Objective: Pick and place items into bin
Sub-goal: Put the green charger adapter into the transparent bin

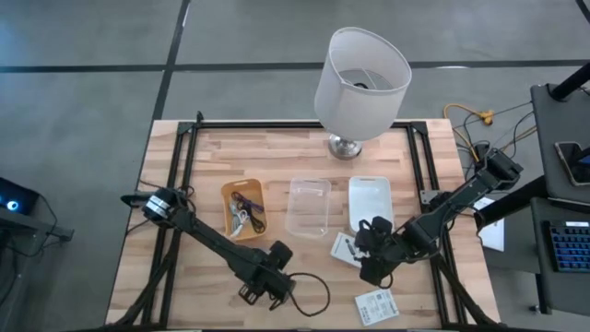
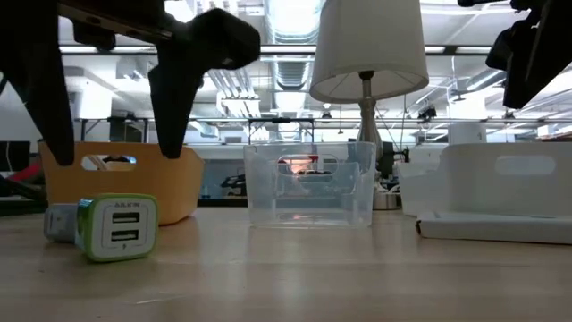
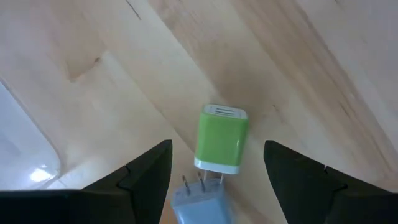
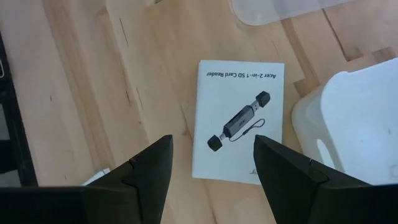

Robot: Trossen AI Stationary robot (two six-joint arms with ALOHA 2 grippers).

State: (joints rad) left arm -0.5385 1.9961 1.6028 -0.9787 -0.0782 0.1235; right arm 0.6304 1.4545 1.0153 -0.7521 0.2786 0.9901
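In the left wrist view the pale-blue plug block (image 3: pixel 199 205) is cut off by the picture's edge, only its prongs and top showing. In the high view the left claw (image 1: pixel 261 293) covers both chargers, and the right claw (image 1: pixel 373 260) overlaps part of the white card (image 1: pixel 344 247). The things inside the orange bin (image 1: pixel 242 210) include coiled cables. In the low view the lamp (image 2: pixel 368 45) runs off the top edge.

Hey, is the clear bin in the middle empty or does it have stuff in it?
Empty: the clear bin shows only bare wood through it from above.
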